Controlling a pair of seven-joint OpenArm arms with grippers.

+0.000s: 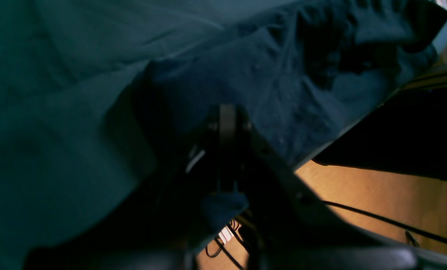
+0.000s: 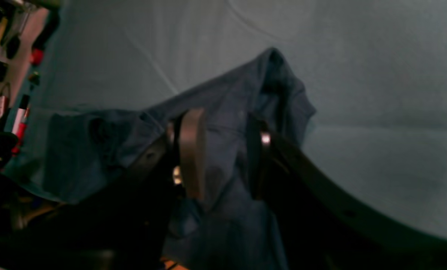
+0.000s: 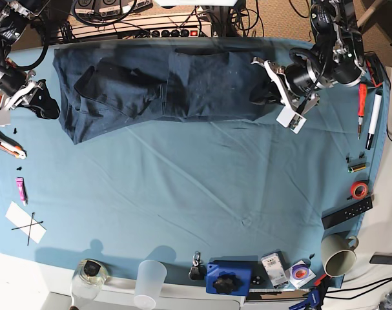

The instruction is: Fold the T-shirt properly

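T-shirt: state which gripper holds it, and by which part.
Only the left gripper holds the T-shirt: the left gripper is shut on one end edge, and the right gripper is still part open at a bunched fold at the opposite end.

Mug [image 3: 338, 258], plastic cup [image 3: 150, 279], perhaps screwdrivers [image 3: 361, 108].

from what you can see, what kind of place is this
Likely a robotics lab workbench: a table under a teal-blue cloth, a white power strip with tangled cables along the far edge, and a red-handled screwdriver beside the dark navy-blue fabric T-shirt.
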